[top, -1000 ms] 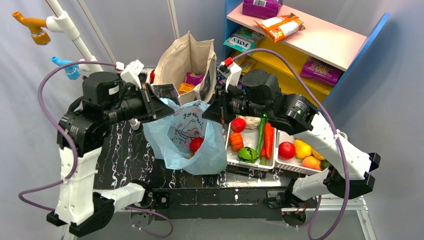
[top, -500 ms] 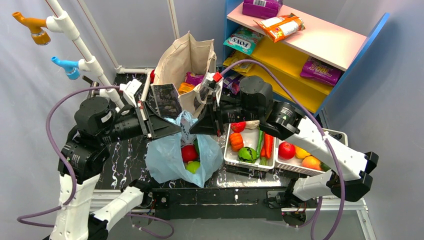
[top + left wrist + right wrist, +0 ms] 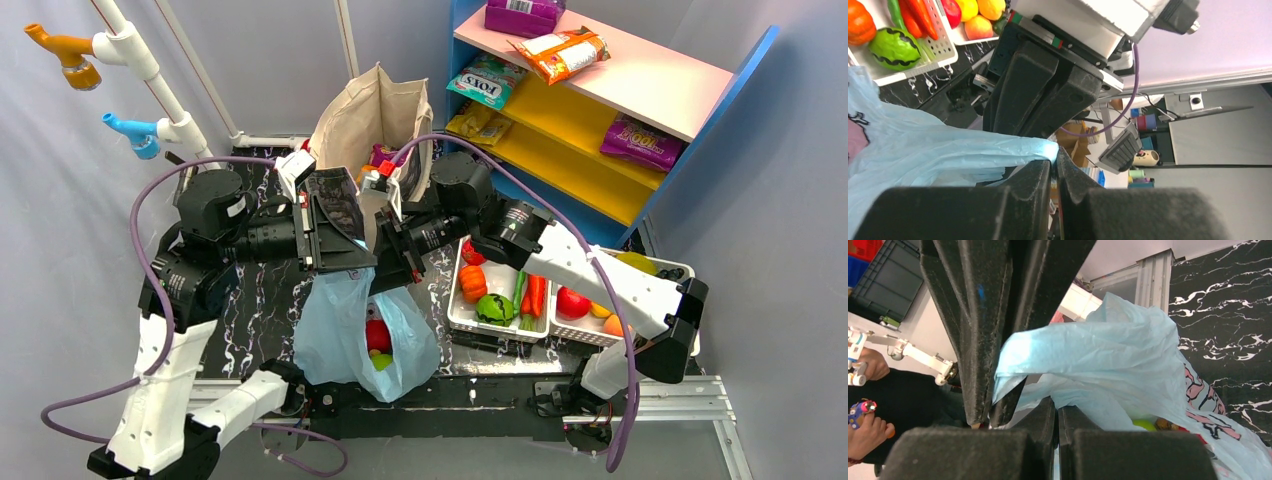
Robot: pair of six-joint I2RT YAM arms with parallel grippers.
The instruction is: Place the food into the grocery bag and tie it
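Two robot arms meet above a black marbled table [image 3: 250,300], with a thin, crinkly light-blue plastic carrier bag [image 3: 335,335] gathered between them. The left gripper [image 3: 1053,162] is clamped tight on a pinched-up fold at the bag's top, the blue film nipped between fingers that have all but met; the right gripper [image 3: 1056,412], just beside it at 3 o'clock, is likewise closed hard on a second fold, plastic spilling from its narrow slit. The bag hangs from the pair toward 6 o'clock, its bulging bottom by the table's near edge; whether it rests there cannot be told. Showing through the bag's open gap are a round red fruit [image 3: 377,335] and, touching it at 6 o'clock, a small green fruit [image 3: 384,360]. At 3 o'clock of the bag stand two white perforated plastic baskets [image 3: 458,312] with more produce: a small orange pumpkin [image 3: 473,283], a round green vegetable [image 3: 494,309], a long orange carrot [image 3: 537,292] and a red apple [image 3: 571,301]. At 12 o'clock a stiff beige canvas tote [image 3: 365,110] stands upright behind the grippers.
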